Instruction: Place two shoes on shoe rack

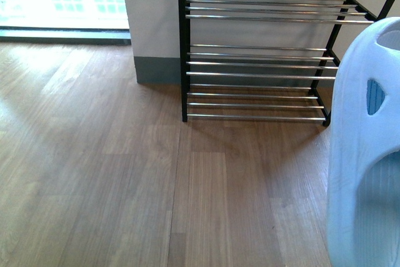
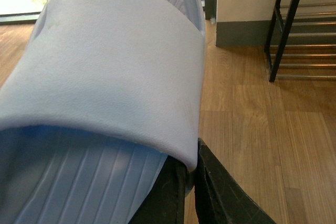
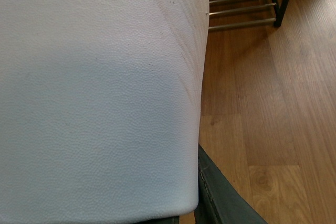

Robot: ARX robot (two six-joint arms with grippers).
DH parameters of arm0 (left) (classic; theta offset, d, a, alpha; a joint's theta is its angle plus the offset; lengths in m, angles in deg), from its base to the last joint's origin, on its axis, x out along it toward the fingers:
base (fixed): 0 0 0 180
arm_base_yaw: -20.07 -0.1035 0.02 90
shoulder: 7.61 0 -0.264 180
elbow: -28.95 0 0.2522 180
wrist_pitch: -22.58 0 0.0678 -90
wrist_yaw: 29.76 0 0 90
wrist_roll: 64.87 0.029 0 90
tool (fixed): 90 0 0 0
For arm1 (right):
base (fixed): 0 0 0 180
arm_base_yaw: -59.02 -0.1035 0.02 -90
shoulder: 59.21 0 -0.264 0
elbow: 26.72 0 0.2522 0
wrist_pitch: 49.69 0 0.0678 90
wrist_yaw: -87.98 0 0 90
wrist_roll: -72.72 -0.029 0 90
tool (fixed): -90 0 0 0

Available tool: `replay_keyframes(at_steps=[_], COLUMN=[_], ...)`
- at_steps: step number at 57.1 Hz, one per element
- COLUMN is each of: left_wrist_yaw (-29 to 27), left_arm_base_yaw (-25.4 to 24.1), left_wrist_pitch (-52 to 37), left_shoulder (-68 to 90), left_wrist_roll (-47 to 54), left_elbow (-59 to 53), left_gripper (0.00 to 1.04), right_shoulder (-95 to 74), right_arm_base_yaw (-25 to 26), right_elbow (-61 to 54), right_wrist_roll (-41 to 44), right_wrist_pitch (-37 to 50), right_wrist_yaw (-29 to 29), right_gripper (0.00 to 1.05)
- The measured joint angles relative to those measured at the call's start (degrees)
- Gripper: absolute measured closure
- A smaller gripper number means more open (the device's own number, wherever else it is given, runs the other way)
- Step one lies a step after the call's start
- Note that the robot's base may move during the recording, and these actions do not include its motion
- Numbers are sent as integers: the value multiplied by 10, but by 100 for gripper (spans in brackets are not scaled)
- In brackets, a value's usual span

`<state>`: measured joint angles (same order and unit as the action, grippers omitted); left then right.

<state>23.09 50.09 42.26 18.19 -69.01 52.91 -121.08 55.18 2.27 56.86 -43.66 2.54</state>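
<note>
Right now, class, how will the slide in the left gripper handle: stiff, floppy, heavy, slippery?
Probably light: the slide looks one-piece moulded. Its thick strap holds its arch: likely springy, not floppy. Pebbled skin suggests grip.

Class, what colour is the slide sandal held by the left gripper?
The slide sandal is pale blue, clearest in the left wrist view.

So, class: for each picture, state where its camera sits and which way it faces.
Front: on the body, facing the shoe rack; no arm shows, just a blue sandal at right.
Left wrist: on the left arm, looking past the left tool, clamped on a second sandal, toward the rack.
Right wrist: past the right tool gripping the blue sandal.
All three share the rack.
</note>
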Motion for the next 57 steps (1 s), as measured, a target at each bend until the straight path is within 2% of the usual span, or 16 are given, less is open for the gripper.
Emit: replay_keyframes(at_steps=[57], left_wrist_yaw=[0], left_arm_base_yaw=[0], left_wrist_pitch=[0], left_shoulder=[0], left_wrist_roll=[0], left_elbow=[0], left_gripper=[103], right_shoulder=[0], right_arm_base_yaw=[0], right_elbow=[0], right_wrist_roll=[0], right_wrist_pitch=[0], right_wrist_yaw=[1], right_gripper=[103])
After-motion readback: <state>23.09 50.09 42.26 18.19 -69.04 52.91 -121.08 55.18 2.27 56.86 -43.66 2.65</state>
